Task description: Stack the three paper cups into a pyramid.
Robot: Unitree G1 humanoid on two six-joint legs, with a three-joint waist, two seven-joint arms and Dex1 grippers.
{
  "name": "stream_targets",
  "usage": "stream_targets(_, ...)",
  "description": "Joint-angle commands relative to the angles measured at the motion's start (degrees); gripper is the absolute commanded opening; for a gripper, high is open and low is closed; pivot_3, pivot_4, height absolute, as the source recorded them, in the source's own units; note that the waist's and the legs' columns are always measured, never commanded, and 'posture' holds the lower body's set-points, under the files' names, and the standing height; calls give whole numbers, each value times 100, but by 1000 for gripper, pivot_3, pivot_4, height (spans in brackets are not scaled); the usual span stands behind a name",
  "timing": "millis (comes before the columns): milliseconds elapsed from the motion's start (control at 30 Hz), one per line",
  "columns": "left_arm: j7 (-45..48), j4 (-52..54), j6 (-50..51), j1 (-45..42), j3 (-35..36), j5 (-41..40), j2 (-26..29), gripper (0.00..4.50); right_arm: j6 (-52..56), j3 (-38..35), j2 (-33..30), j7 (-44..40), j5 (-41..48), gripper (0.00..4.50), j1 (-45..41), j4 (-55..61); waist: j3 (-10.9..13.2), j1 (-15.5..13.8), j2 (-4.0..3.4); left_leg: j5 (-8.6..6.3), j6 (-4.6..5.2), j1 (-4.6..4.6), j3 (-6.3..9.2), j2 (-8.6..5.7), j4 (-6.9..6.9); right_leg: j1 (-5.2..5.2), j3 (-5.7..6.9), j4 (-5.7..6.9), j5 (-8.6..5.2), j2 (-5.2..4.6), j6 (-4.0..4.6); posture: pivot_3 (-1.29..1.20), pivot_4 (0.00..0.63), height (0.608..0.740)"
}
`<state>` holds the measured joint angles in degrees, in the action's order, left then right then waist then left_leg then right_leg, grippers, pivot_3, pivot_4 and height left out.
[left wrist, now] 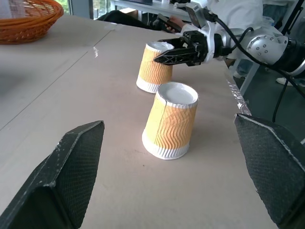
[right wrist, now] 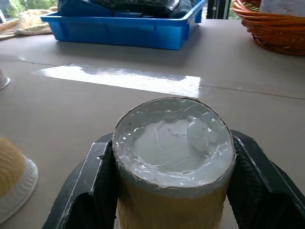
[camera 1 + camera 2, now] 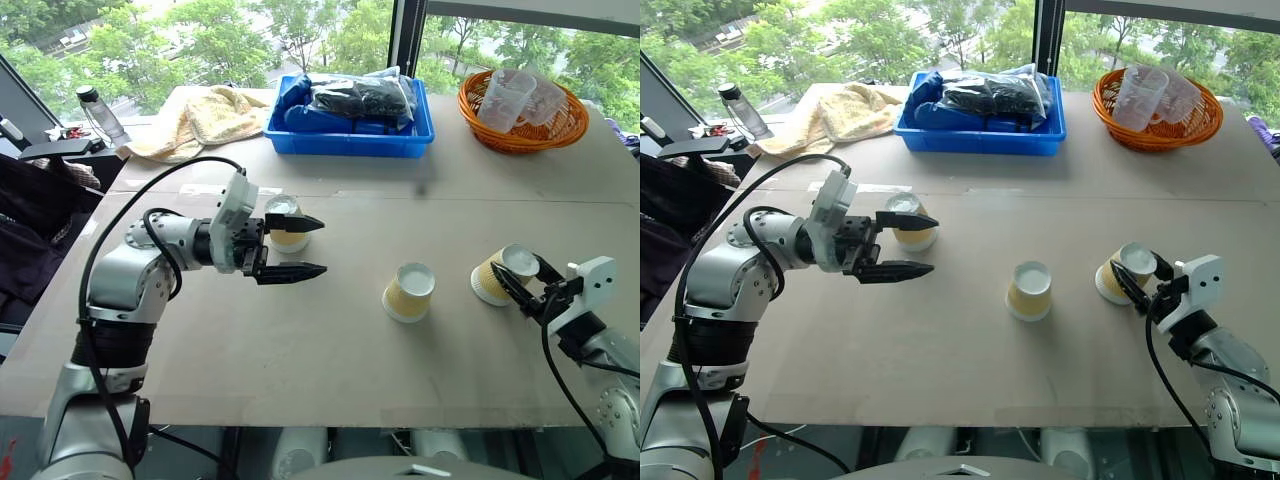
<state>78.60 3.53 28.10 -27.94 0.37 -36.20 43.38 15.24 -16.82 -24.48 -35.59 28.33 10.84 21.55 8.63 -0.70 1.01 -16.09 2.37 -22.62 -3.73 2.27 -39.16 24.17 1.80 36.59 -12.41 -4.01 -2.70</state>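
We have three paper cups standing upside down on the table, white bases up, spread in a loose row. Our right gripper is clamped on the right cup: from the right wrist camera the two black fingers press against its ribbed sides just under the base, one on each side. The cup stands about upright, and we take the grip as the start of a lift or a drag toward its neighbour.

The middle cup stands free, near the right cup but not touching it. We judge it the natural anchor for the bottom row, since it sits in the open centre.

Our left gripper hangs with its fingers wide apart, pointing across the table, holding nothing. The left cup stands just behind those fingers; in the head views the upper finger overlaps it, but we cannot tell whether it touches.

Room for moving is generous. The table between the left cup and the middle cup is bare, and so is the front strip toward us. The blue bin and the orange basket sit well back near the far edge, out of the way. The right cup lies nearest the right-hand edge, so moving it inward is the safer direction.
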Motion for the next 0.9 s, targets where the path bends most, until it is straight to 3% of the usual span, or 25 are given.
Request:
stream_targets(33,128,309,-69,-37,131,-87,118,4500,-193,288,-140,-424,69,2238,166,500,0,0,0,0,0,0,3,0,0,0,0,0,0,0,0,0,150,733)
stream_targets(300,516,435,-206,54,149,-118,224,4500,-529,1125,-148,-666,-409,2238,189,510,0,2,1,0,0,6,6,0,-3,-1,-4,7,-12,0,21,0,150,733)
stream_targets(567,556,373,-422,101,184,-22,235,4500,-657,1300,-236,-692,-609,2238,136,317,0,2,1,0,0,6,5,0,-4,-1,-4,7,-12,0,21,0,150,733)
stream_targets(733,382,365,-495,169,289,-43,186,4500,-612,1190,-308,-779,-348,4415,175,393,0,-2,1,0,0,6,5,0,-4,-1,-3,7,-12,0,21,0,150,733)
stream_targets(900,-301,599,-425,431,890,-407,-78,4500,-839,739,-332,-870,38,4469,330,660,0,-3,2,0,0,6,5,0,-4,-1,-5,7,-11,0,20,0,150,733)
